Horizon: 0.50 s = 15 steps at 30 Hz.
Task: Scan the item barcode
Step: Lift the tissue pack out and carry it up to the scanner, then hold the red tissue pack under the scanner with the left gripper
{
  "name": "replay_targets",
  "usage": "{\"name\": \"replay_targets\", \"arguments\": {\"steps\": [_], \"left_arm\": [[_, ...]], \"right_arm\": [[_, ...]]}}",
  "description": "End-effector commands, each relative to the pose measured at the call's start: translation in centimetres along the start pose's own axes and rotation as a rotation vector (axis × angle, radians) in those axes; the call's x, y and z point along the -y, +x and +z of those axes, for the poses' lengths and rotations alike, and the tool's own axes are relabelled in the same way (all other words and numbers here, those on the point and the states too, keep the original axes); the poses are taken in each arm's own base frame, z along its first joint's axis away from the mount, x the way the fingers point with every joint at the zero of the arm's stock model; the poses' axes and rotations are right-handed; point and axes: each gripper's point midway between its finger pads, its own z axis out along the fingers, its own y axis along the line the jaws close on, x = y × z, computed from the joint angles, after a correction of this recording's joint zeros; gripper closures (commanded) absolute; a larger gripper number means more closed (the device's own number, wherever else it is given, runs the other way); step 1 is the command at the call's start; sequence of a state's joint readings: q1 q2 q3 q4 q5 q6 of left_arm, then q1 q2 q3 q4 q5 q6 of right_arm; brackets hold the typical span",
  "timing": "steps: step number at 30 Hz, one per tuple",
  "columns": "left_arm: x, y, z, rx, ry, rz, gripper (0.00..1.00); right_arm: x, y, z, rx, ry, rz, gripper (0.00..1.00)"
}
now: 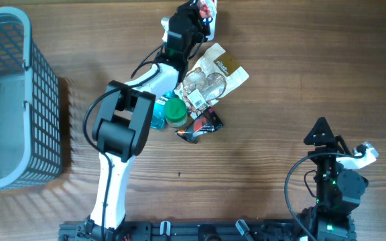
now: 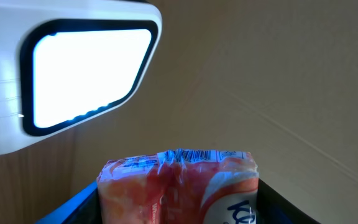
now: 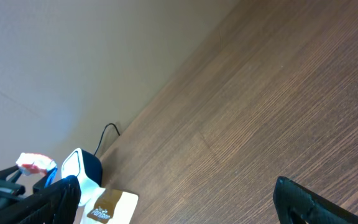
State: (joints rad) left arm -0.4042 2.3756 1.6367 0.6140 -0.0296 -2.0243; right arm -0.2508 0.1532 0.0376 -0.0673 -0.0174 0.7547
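Left wrist view: my left gripper (image 2: 179,202) is clamped on the orange-and-white plastic packet (image 2: 179,183), its barcode (image 2: 201,154) offered to the white, glowing-windowed scanner (image 2: 86,68) at ten o'clock; the scan looks not yet done.

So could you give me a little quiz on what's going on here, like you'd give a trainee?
1. True or false: the left fingers hold a packet up in front of the lit scanner window.
2. What stands at the far left in the overhead view? A) a grey basket B) a red bucket C) a cardboard box
3. What colour is the lid of the jar?
Key: 1 true; 2 A; 3 green.
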Motion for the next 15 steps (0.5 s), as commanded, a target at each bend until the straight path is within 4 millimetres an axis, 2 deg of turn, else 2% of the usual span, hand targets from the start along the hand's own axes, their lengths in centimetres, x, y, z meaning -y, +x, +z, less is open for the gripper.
{"name": "replay_targets", "arguments": {"steps": [1,10,15], "left_arm": [[0.27,0.68,1.45,-0.019,0.031,-0.158,0.39],[0.32,0.50,1.55,-0.008,0.033,-0.157,0.38],[0.30,1.11,1.58,-0.018,0.033,-0.157,0.38]], "right_arm": [[0.23,-0.28,0.00,0.015,0.012,-0.018,0.00],[0.23,-0.28,0.00,0.015,0.013,-0.018,0.00],[0.23,-0.28,0.00,0.015,0.013,-0.017,0.00]]}}
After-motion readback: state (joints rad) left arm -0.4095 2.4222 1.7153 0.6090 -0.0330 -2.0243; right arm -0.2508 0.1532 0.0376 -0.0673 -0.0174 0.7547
